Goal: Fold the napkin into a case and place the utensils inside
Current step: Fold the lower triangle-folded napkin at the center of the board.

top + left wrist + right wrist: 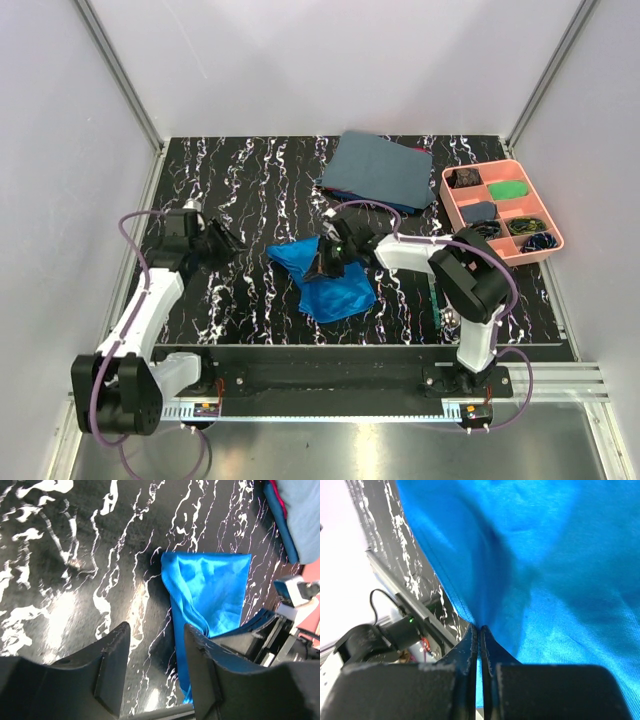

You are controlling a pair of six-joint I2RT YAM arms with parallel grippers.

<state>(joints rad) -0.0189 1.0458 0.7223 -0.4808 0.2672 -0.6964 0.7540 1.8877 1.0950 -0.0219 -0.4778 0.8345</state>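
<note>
The right tool (480, 632) pinches the napkin (560, 580) tight. The left tool (155, 632) is partly open and empty. Pull the fold over slowly, with edges lined up.

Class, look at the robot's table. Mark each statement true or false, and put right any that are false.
1. The right gripper is shut on the napkin. True.
2. The left gripper is pinching a corner of the napkin. False: its jaws stand apart with nothing between them, over bare table beside the napkin.
3. The pink tray sits at the far right of the table. True.
4. The grey-blue cloth lies on top of the napkin. False: it lies apart from the napkin, nearer the far edge of the table.
</note>
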